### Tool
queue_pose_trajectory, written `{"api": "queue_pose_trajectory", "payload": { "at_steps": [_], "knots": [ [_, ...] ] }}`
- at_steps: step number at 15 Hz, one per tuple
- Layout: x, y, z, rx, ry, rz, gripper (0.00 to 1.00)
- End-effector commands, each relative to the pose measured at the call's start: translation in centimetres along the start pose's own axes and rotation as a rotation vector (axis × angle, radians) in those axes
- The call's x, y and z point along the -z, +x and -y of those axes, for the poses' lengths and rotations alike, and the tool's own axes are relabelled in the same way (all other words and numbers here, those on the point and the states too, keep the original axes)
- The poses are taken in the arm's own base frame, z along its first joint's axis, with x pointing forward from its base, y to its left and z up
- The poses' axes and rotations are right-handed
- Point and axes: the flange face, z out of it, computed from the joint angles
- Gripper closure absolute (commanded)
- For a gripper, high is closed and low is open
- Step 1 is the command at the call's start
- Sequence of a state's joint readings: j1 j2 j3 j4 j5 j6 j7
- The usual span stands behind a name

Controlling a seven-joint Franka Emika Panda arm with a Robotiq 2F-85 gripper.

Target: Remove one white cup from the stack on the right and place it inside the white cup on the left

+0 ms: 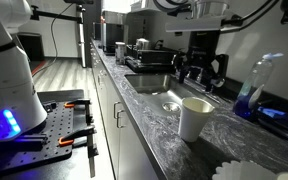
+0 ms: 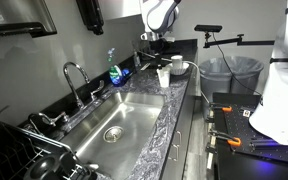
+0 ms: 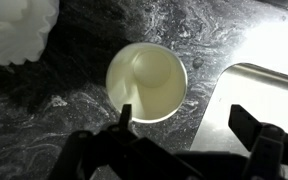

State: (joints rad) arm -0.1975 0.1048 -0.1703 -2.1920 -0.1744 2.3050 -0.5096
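A single white cup stands upright on the dark marbled counter, and I look straight down into it in the wrist view. It also shows in both exterior views. A white ruffled stack sits beside it, also seen in an exterior view. My gripper hangs above the counter, open and empty. One finger is over the cup's near rim and the other is over the sink edge. It shows in both exterior views.
A steel sink with a faucet lies next to the cup; its edge shows in the wrist view. A blue soap bottle stands behind it. Another white object sits near the cup. Appliances stand farther along the counter.
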Motion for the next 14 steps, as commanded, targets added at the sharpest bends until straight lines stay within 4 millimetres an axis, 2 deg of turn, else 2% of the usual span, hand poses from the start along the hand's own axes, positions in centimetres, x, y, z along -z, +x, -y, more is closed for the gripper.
{"api": "queue_pose_trajectory", "payload": {
  "at_steps": [1,9,10,14],
  "knots": [
    [2.2,-1.1,0.8,0.009,0.006,-0.033,0.0],
    [3.9,-2.0,1.1,0.0,-0.001,-0.059,0.0],
    [3.2,-1.2,0.3,-0.006,-0.018,-0.05,0.0],
    [3.3,-1.4,0.5,-0.006,-0.016,-0.05,0.0]
  ]
}}
